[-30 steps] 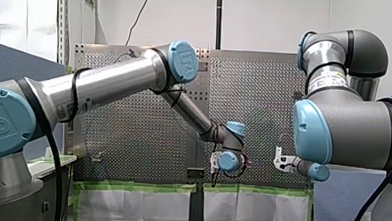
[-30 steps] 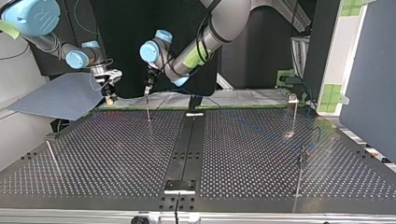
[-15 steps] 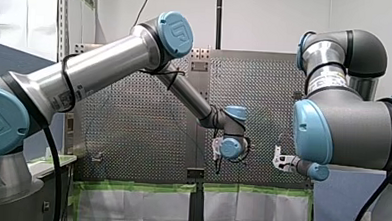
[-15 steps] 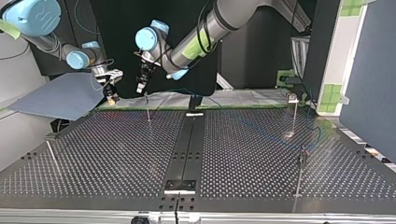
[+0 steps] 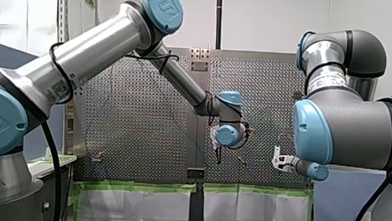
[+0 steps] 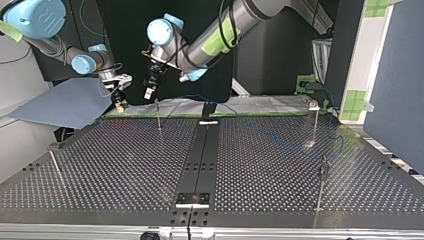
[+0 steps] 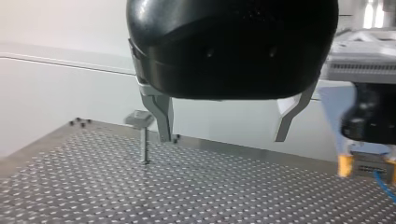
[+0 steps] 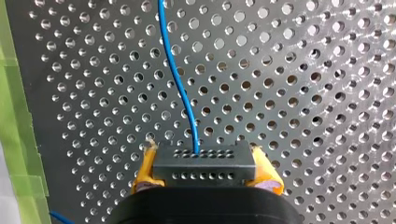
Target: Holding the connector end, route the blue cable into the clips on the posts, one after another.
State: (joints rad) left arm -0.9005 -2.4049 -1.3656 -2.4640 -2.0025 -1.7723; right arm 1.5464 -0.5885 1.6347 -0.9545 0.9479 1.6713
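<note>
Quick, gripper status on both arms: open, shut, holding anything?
Left gripper: open, holding nothing.
Right gripper: shut on the dark rectangular connector at the end of the thin blue cable.

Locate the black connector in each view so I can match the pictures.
Front view: too small to tell, at my right gripper.
Top view: connector at the right gripper's tip, upper left.
Left wrist view: connector beside my left gripper, in my right gripper.
Right wrist view: connector between the yellow pads, blue cable leaving it.
Shared landmark: the perforated table.
</note>
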